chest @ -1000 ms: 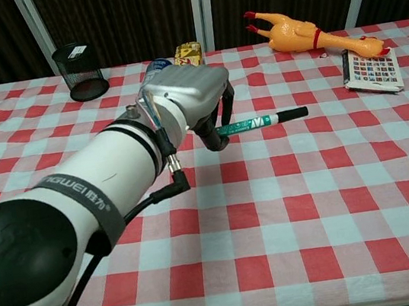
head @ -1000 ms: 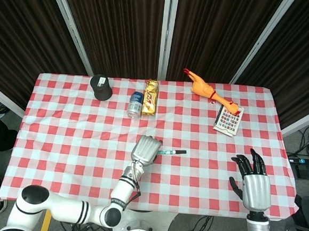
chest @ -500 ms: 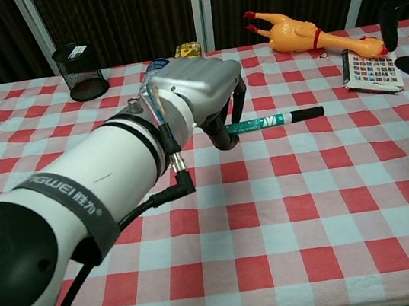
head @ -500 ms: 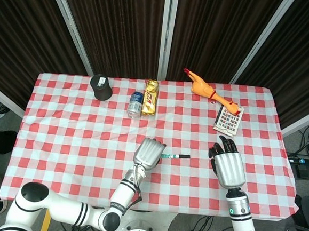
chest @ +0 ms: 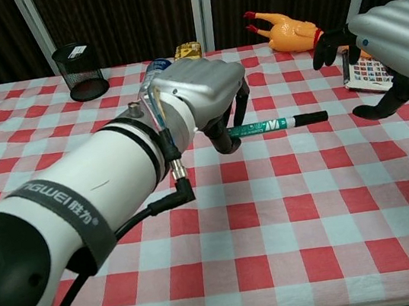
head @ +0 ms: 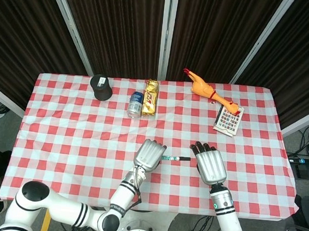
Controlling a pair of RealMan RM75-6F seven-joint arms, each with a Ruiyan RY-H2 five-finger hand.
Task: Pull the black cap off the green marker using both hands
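My left hand [head: 150,155] [chest: 200,100] grips the green marker [chest: 262,126] by its left end and holds it level above the table. The marker's black cap [chest: 311,117] [head: 183,159] points right and is free. My right hand [head: 209,163] [chest: 395,36] hovers just right of the cap with its fingers spread, holding nothing. In the head view a small gap shows between the cap tip and the right hand.
At the far side of the checked table [head: 77,141] stand a black mesh cup [head: 101,86], a lying water bottle [head: 135,104], a yellow snack pack [head: 151,97], a rubber chicken [head: 207,92] and a patterned booklet [head: 228,120].
My right hand has moved left from the table's right front edge to just beside the cap. My left hand has shifted the marker slightly right.
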